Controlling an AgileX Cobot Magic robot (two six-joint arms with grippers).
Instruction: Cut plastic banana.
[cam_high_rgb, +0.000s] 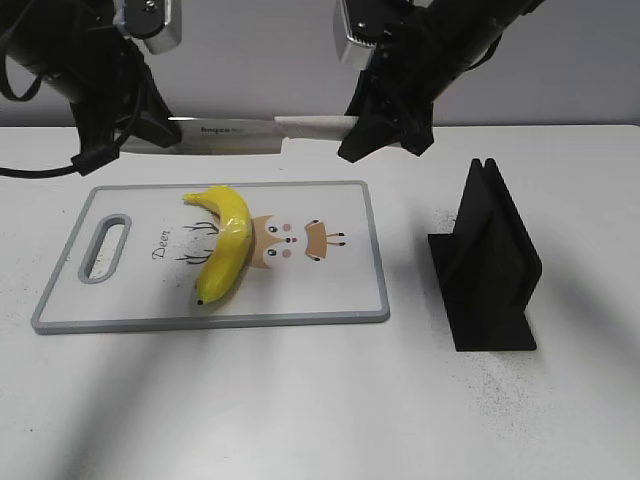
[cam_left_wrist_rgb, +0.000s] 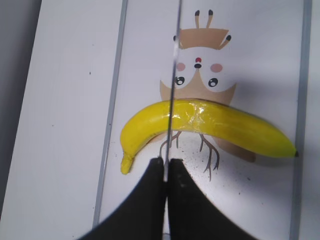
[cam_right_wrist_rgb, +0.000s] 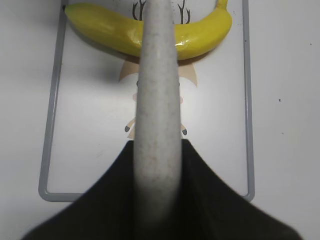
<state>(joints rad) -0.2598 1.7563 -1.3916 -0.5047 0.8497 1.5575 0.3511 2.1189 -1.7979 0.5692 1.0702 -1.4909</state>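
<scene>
The yellow plastic banana (cam_high_rgb: 228, 245) lies whole on the white cutting board (cam_high_rgb: 340, 290), curving from back to front left of the deer picture. A knife (cam_high_rgb: 230, 130) with a pale handle hangs level above the board's far edge, held at both ends. My left gripper (cam_high_rgb: 150, 135) is shut on the blade's tip; in the left wrist view (cam_left_wrist_rgb: 166, 162) the thin blade (cam_left_wrist_rgb: 172, 75) crosses over the banana (cam_left_wrist_rgb: 225, 125). My right gripper (cam_high_rgb: 375, 125) is shut on the handle (cam_right_wrist_rgb: 157, 100); its wrist view (cam_right_wrist_rgb: 157, 145) shows the banana (cam_right_wrist_rgb: 105, 32) beyond the handle.
A black knife stand (cam_high_rgb: 490, 265) is upright on the white table to the right of the board. The board has a grey rim (cam_right_wrist_rgb: 50, 125) and a handle slot (cam_high_rgb: 105, 250) at its left end. Dark specks dot the table near the stand.
</scene>
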